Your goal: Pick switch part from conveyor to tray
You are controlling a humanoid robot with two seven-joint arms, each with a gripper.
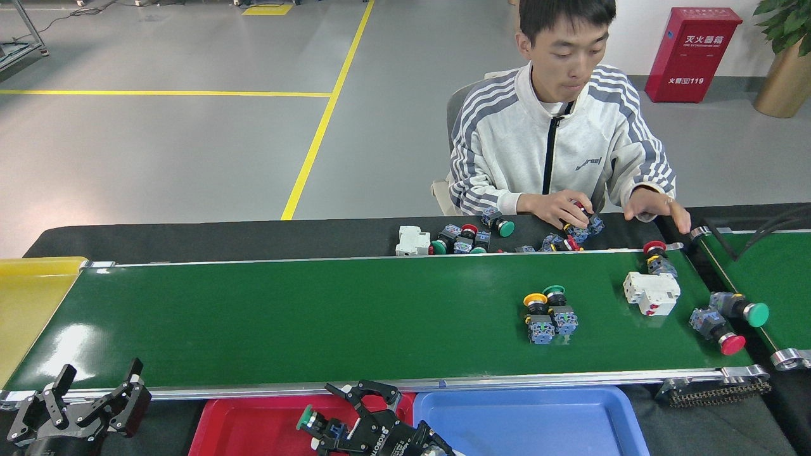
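A switch part with a green cap is over the red tray at the bottom edge, my right gripper wide open around it. On the long green conveyor lie a yellow-capped and a green-capped switch part side by side. Further right are a white breaker, a red-capped part behind it, and red-capped and green-capped parts at the belt's right end. My left gripper stands open at the bottom left, off the belt.
A blue tray sits right of the red one. A person sits across the belt, one hand on loose parts on the black table, the other hand reaching right. A shorter crosswise belt and a yellow bin flank the conveyor.
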